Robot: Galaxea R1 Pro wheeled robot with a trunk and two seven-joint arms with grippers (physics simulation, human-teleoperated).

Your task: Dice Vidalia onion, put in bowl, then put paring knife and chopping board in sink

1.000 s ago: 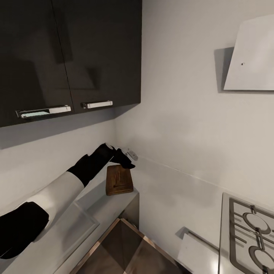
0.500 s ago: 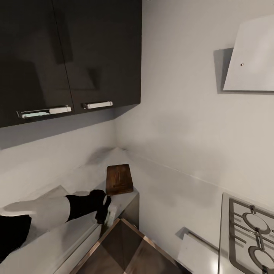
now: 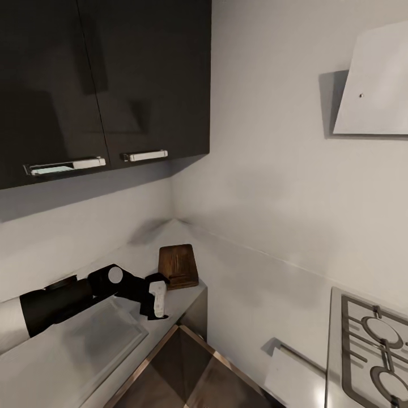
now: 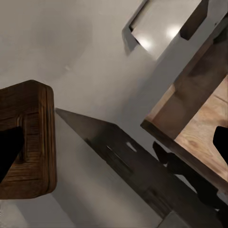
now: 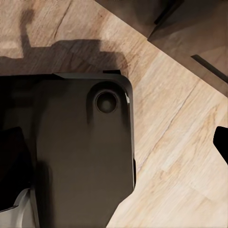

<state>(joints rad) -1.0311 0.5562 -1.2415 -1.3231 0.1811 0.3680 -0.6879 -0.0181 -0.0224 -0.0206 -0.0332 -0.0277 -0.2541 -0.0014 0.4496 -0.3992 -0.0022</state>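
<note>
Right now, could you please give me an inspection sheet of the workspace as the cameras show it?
Surface: grey countertop running into the corner, ending at a metallic front edge.
Job's things: chopping board lies flat on the countertop near its end; the left wrist view shows it too. Onion, knife, bowl and sink: nothing seen.
Clutter: nothing seen.
Grippers: left gripper hangs over the countertop's front edge, just short of the board, not touching it; open or shut cannot be told. Right gripper: dark finger edges over wooden floor in the right wrist view; state unclear.
Cables: nothing seen.
Surroundings: dark wall cabinets with metal handles, white range hood, stove grates, white walls.
</note>
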